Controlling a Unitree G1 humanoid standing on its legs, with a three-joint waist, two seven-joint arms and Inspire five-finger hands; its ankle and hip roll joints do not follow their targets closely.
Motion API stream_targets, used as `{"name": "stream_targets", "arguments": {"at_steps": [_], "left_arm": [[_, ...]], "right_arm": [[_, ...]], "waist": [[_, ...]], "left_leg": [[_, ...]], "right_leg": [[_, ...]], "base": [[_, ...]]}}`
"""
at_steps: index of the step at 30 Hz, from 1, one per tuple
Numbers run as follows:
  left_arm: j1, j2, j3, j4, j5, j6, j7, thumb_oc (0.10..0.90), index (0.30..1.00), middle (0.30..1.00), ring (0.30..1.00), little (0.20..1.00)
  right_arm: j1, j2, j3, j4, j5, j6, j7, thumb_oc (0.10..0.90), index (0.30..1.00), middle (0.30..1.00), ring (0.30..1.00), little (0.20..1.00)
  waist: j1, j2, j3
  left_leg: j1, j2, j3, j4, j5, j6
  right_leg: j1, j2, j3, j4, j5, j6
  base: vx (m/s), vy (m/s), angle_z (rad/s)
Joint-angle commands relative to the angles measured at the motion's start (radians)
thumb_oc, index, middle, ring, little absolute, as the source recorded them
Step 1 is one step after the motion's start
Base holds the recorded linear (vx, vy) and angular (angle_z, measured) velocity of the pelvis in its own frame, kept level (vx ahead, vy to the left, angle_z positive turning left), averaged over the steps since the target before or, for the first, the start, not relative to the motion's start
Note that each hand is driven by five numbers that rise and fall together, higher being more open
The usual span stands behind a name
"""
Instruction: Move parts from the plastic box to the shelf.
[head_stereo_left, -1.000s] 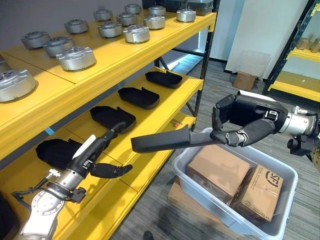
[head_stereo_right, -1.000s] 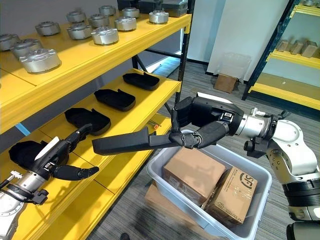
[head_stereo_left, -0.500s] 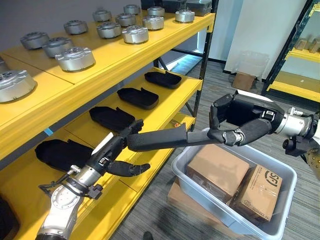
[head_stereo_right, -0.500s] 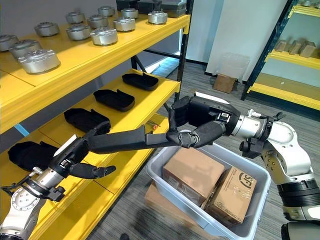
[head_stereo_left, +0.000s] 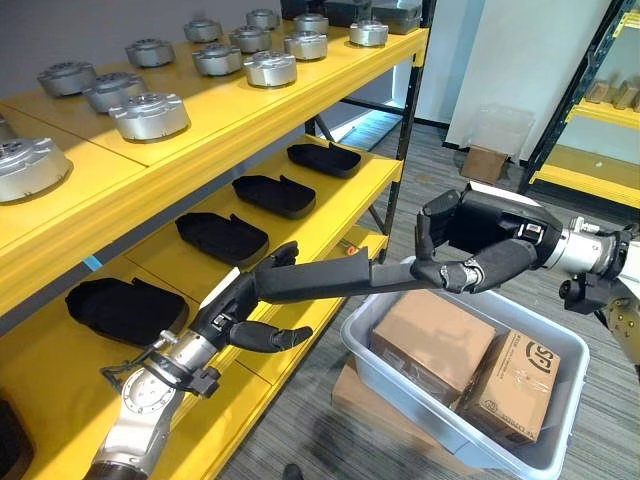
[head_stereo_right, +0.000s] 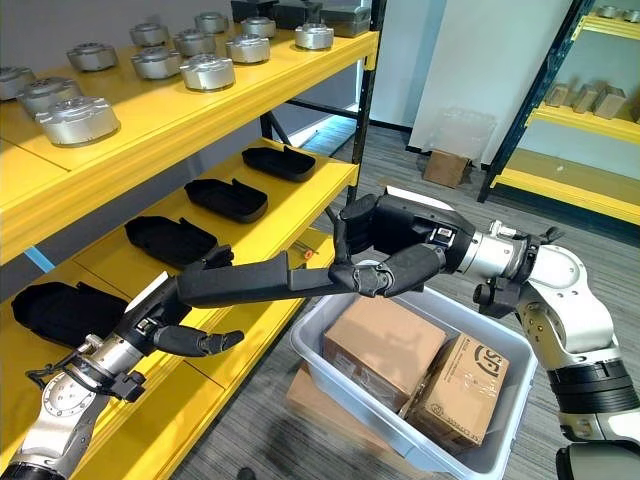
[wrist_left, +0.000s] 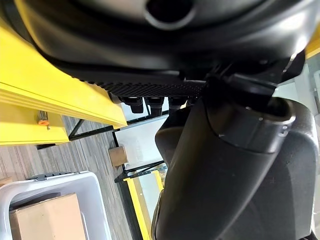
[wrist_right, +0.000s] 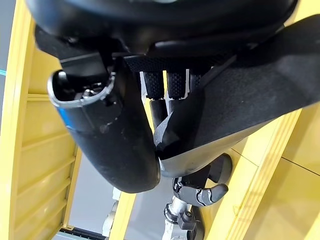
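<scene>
A: Status on the long black part (head_stereo_left: 320, 278)? We had the right hand (head_stereo_left: 470, 262) curled round its one end, above the plastic box (head_stereo_left: 565, 372). The other end had reached the left hand (head_stereo_left: 240, 312), by the front edge of the middle shelf (head_stereo_left: 330, 222).

B: Left hand wasn't clamped, as far as we could see. Fingers lay behind the part's tip, thumb (head_stereo_left: 270, 337) sticking out below, relaxed. In the left wrist view the part (wrist_left: 220, 165) sat right against the palm. We'd call that hand open, supporting only.

A: So how should we have run the handover?

B: We judged it best to keep the right hand's grip firm until the left had actually curled round the tip. The part is long, so any early release would have let the far end swing down onto the boxes (head_stereo_left: 435, 340) under the right hand. Then we should have swung it in level and laid it in a bare stretch of shelf, clear of the black trays (head_stereo_left: 222, 236) already there, not on top of one.

A: Change against a second back?

B: A second ago the left hand was low over the shelf, well short of the part's tip, fingers spread. We had since brought it up and across to meet the tip. Right hand held roughly the same spot and grip; the part stayed about level. Cardboard boxes in the box unchanged, metal parts (head_stereo_left: 150, 115) on the top shelf too.
</scene>
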Motion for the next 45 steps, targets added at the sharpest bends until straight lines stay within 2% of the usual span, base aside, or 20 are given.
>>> {"name": "stream_targets", "arguments": {"at_steps": [1,4,12,16,18,21,22,25,38,45], "left_arm": [[-0.179,-0.008,-0.026,-0.108,-0.033,-0.062,0.014,0.900,1.000,1.000,1.000,1.000],[-0.182,0.002,-0.009,-0.103,-0.022,-0.057,0.060,0.900,1.000,1.000,1.000,1.000],[-0.190,0.024,0.056,-0.105,-0.064,-0.046,0.067,0.900,1.000,1.000,1.000,1.000],[-0.208,0.027,0.079,-0.127,-0.100,-0.018,0.050,0.900,1.000,1.000,1.000,1.000],[-0.220,0.024,0.084,-0.147,-0.116,0.026,0.038,0.900,1.000,1.000,1.000,1.000],[-0.221,0.025,0.090,-0.158,-0.128,0.043,0.030,0.900,1.000,1.000,1.000,1.000],[-0.223,0.023,0.094,-0.176,-0.160,0.080,0.007,0.900,1.000,1.000,1.000,1.000],[-0.220,0.023,0.099,-0.202,-0.161,0.101,-0.012,0.900,1.000,1.000,1.000,1.000],[-0.186,0.052,0.126,-0.272,-0.219,0.142,-0.089,0.900,1.000,1.000,1.000,1.000],[-0.152,0.041,0.133,-0.294,-0.227,0.131,-0.097,0.900,1.000,1.000,1.000,1.000]], "right_arm": [[-0.178,0.062,-0.015,-0.046,0.103,-0.083,-0.026,0.400,0.300,0.300,0.300,0.300],[-0.171,0.057,-0.019,-0.035,0.100,-0.082,-0.020,0.400,0.300,0.300,0.300,0.300],[-0.153,0.048,-0.021,-0.026,0.102,-0.090,-0.013,0.400,0.300,0.300,0.300,0.300],[-0.154,0.054,-0.018,-0.021,0.101,-0.095,-0.014,0.400,0.300,0.300,0.300,0.300],[-0.156,0.056,-0.015,-0.016,0.098,-0.094,-0.021,0.400,0.300,0.300,0.300,0.300],[-0.156,0.056,-0.016,-0.018,0.099,-0.093,-0.025,0.400,0.300,0.300,0.300,0.300],[-0.154,0.053,-0.017,-0.019,0.099,-0.093,-0.029,0.400,0.300,0.300,0.300,0.300],[-0.149,0.051,-0.025,-0.021,0.100,-0.094,-0.032,0.400,0.300,0.300,0.300,0.300],[-0.125,0.033,-0.050,-0.015,0.103,-0.101,-0.046,0.400,0.300,0.300,0.300,0.300],[-0.114,0.035,-0.060,-0.018,0.088,-0.102,-0.054,0.400,0.300,0.300,0.300,0.300]], "waist": [[-0.005,-0.040,-0.062],[-0.005,-0.040,-0.062],[-0.005,-0.040,-0.063],[-0.003,-0.041,-0.062],[-0.002,-0.042,-0.065],[-0.002,-0.042,-0.065],[-0.001,-0.041,-0.065],[-0.001,-0.040,-0.062],[0.009,-0.036,-0.057],[0.016,-0.037,-0.053]], "left_leg": [[0.118,0.056,-0.011,0.014,-0.184,-0.048],[0.119,0.057,-0.011,0.013,-0.184,-0.048],[0.122,0.056,-0.011,0.008,-0.179,-0.050],[0.121,0.055,-0.014,0.008,-0.178,-0.050],[0.122,0.054,-0.016,0.007,-0.178,-0.050],[0.122,0.054,-0.017,0.006,-0.178,-0.050],[0.122,0.054,-0.018,0.007,-0.178,-0.050],[0.120,0.054,-0.019,0.009,-0.179,-0.050],[0.120,0.051,-0.020,0.007,-0.178,-0.050],[0.116,0.051,-0.025,0.010,-0.178,-0.049]], "right_leg": [[-0.058,0.018,-0.010,0.025,-0.024,-0.033],[-0.057,0.018,-0.011,0.025,-0.025,-0.032],[-0.055,0.016,-0.009,0.021,-0.023,-0.030],[-0.053,0.016,-0.011,0.020,-0.024,-0.030],[-0.052,0.016,-0.012,0.018,-0.023,-0.029],[-0.051,0.016,-0.011,0.017,-0.022,-0.029],[-0.051,0.016,-0.012,0.017,-0.022,-0.028],[-0.052,0.015,-0.012,0.016,-0.022,-0.028],[-0.049,0.011,-0.020,0.012,-0.020,-0.027],[-0.049,0.011,-0.025,0.013,-0.020,-0.029]], "base": [[0.00,0.000,0.00],[0.00,0.000,0.00],[0.00,0.000,0.00],[0.00,0.000,0.00],[0.00,0.000,0.00],[0.00,0.000,0.00],[0.00,0.000,0.00],[0.00,0.000,0.00],[0.00,0.000,0.00],[0.00,0.000,0.00]]}}
